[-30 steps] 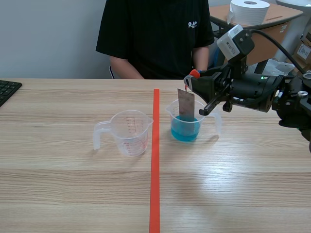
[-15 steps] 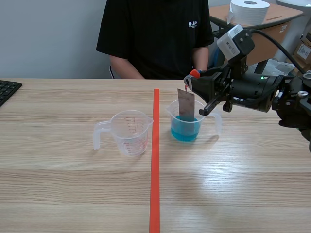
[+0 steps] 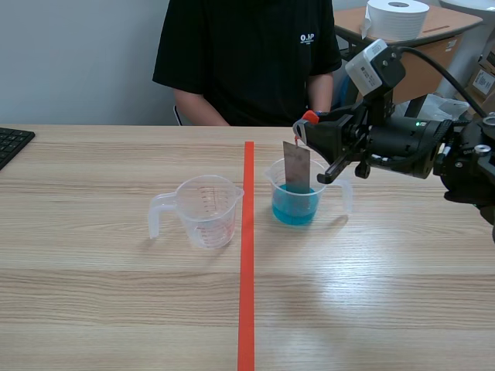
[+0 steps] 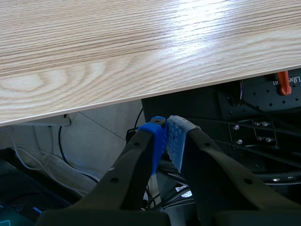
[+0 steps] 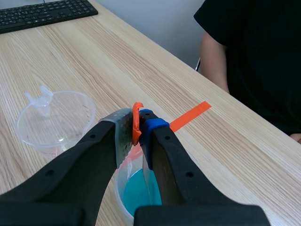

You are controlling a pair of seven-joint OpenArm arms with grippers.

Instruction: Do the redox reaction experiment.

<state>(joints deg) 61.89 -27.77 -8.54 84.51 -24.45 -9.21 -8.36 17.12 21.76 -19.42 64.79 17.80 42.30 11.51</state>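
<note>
A grey metal strip (image 3: 295,166) stands upright in a clear measuring cup of blue liquid (image 3: 295,205), its lower end in the liquid. An orange clip (image 3: 309,117) holds the strip's top, and my right gripper (image 3: 308,130) is shut on that clip just above the cup. In the right wrist view the orange clip (image 5: 137,120) sits pinched in the right gripper (image 5: 137,126), with the blue liquid cup (image 5: 134,195) directly under it. An empty clear measuring cup (image 3: 206,210) (image 5: 56,120) stands left of the tape. My left gripper (image 4: 165,134) is shut on nothing, out in front of the table's front edge.
A person in a black shirt (image 3: 244,58) sits across the table, behind the cups. An orange-red tape line (image 3: 247,247) runs down the table's middle. A black keyboard (image 3: 11,143) (image 5: 42,12) lies at the far left. Cables and black equipment (image 4: 263,122) lie under the table near the left gripper.
</note>
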